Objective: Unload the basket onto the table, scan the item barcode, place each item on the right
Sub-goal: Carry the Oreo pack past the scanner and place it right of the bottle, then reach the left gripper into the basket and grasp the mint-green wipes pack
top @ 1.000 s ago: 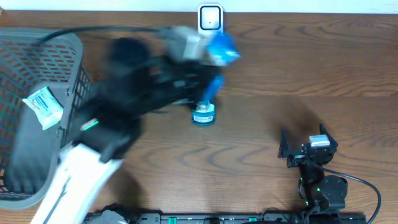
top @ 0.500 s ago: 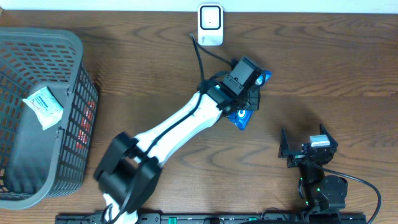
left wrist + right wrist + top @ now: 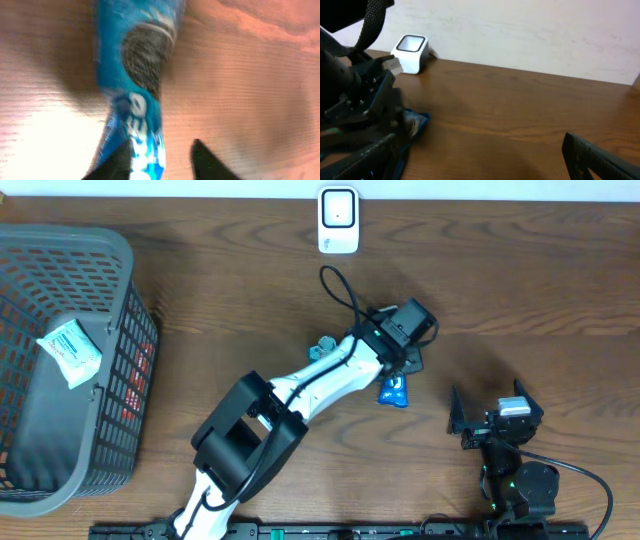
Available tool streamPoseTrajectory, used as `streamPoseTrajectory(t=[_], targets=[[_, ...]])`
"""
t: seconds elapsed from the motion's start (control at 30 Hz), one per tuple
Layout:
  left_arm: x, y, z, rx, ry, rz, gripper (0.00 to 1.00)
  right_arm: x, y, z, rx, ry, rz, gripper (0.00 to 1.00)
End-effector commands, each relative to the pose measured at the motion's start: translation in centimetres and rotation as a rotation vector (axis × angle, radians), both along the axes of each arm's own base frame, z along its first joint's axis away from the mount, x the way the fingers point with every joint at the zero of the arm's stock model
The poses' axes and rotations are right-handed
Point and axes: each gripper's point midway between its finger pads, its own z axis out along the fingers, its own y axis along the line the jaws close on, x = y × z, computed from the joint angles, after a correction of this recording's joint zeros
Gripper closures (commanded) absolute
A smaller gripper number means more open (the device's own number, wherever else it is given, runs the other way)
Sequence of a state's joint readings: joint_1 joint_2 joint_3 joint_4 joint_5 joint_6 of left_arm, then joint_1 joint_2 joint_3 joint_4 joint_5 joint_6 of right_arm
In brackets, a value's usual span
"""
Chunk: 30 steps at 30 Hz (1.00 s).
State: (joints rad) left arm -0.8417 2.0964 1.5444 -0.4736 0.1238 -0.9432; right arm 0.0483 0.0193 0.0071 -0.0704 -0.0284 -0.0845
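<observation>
On table (image 3: pixel 250 75), between left claw (image 3: pixel 160 152) tips: cookie packet (image 3: pixel 135 75) | claw parted, gripping nothing | right claw (image 3: pixel 488 412) wide open

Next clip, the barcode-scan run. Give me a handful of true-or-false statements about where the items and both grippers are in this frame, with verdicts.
1. A white packet lies in the basket. True.
2. The blue cookie packet is inside the basket. False: it is out on the table, by the left gripper.
3. The right gripper holds the blue cookie packet. False: it is open, empty and apart from it.
4. The scanner stands at the table's far edge. True.
5. The left gripper is clamped shut. False: its jaws stand apart.
</observation>
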Motion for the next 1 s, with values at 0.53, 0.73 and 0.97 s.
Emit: streamPoseTrajectory(t=[0.53,0.73,0.97], targets=[[1.8,14.4,36.2,0.026,-0.702,-0.188,0.02,0.0,0.1,-0.2,-0.007,0.006,0.003,0.01],[-0.5,31.7,37.8,0.184,-0.613,0.232,0.02,0.0,0.1,-0.2,-0.007,0.005,0.003,0.01],[-5.9,48.6,35.7,0.26,-0.405,0.912,0.02,0.0,0.1,-0.2,-0.007,0.005,0.003,0.01]])
